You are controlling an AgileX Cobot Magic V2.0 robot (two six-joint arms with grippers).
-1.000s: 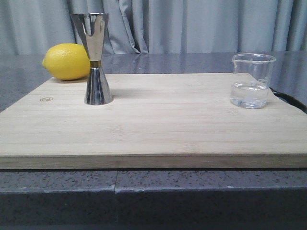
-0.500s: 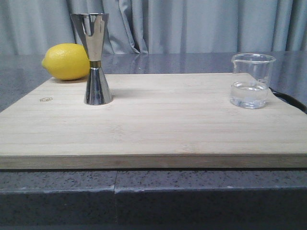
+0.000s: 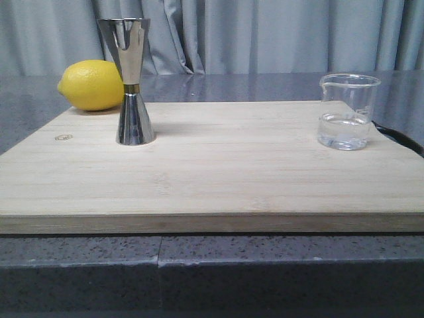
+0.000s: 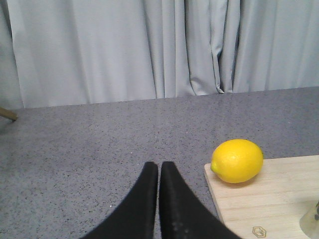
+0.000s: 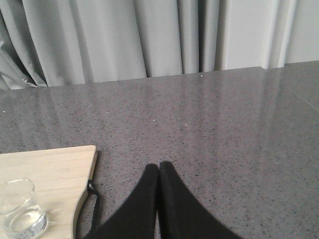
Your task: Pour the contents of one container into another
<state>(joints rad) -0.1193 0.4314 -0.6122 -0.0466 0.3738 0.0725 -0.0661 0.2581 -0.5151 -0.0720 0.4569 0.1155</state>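
On the board (image 3: pixel 218 165) a small logo (image 3: pixel 64 138) is stamped — unreadable — left of the jigger (image 3: pixel 130 79); the beaker (image 3: pixel 347 110) is far right. Both grippers' (image 4: pixel 158 172) (image 5: pixel 158 172) jaws are pressed together — empty.

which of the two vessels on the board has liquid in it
The clear glass beaker at the board's right end; liquid shows in its bottom. The steel jigger is opaque, so its contents can't be seen.

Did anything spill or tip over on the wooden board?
No, nothing stands out. The jigger stands upright on the cutting board, the glass beaker stands upright with clear liquid inside, and the lemon rests at the board's far left corner. The board looks dry.
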